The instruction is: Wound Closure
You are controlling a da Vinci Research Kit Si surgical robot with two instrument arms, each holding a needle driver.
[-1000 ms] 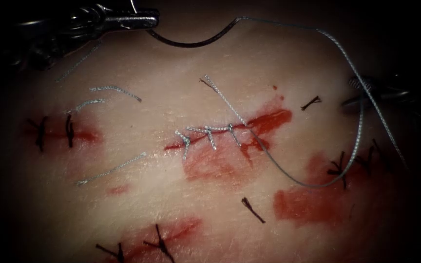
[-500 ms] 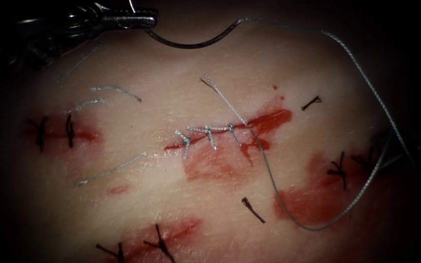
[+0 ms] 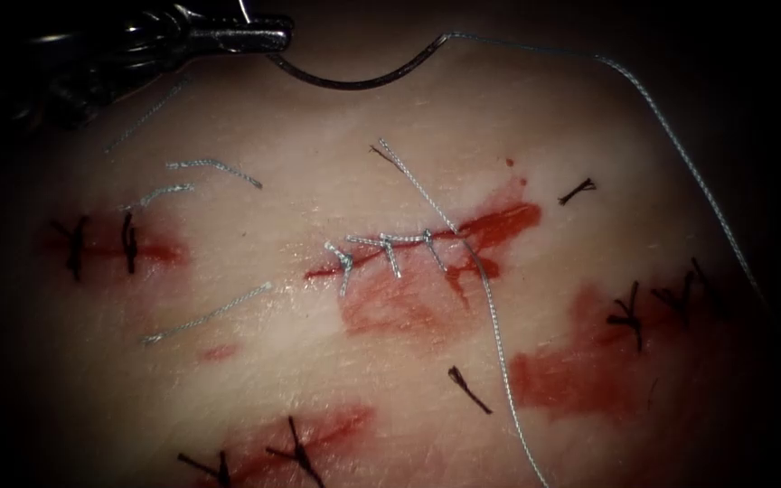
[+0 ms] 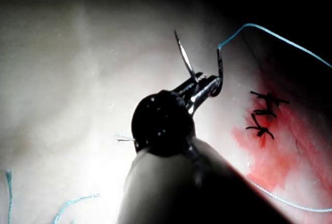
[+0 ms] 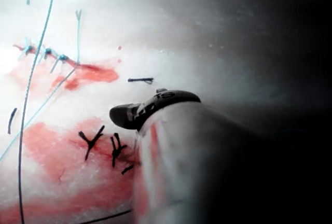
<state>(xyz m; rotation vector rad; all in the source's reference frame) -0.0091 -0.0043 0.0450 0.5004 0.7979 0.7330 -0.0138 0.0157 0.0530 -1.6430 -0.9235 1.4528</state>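
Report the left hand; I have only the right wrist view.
Observer: The left hand is shut on the needle, a short way back from its tip.
Operator: Say whether the needle is in the tissue.
Observer: It is not. Its whole curve is free of the tissue, above the cut in the endoscope view.
Operator: Trace the thread from it.
Observer: The thread leaves the needle's tail and runs off to the right in the endoscope view.
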